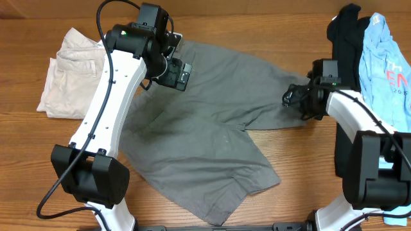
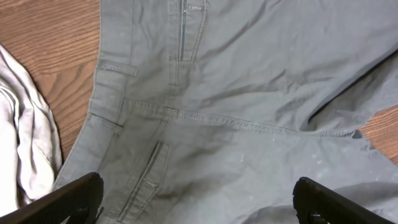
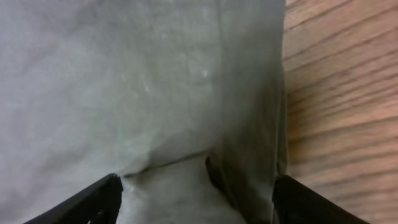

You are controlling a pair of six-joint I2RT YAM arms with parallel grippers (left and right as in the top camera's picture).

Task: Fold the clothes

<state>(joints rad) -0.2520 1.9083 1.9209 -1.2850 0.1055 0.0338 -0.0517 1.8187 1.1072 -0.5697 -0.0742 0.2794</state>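
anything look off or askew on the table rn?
The grey shorts lie skewed and wrinkled: one leg hem is bunched up at the right claw, and the other leg is splayed off diagonally. Beige trousers sit crumpled at far left.

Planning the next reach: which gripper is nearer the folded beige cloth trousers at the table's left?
Left. The left gripper hovers over the waistband of the grey cloth shorts, just beside the beige trousers. The right gripper sits at the shorts' far leg end, across the garment.

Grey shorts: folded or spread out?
Spread out, not folded. The shorts lie flat on the table, both legs splayed apart.
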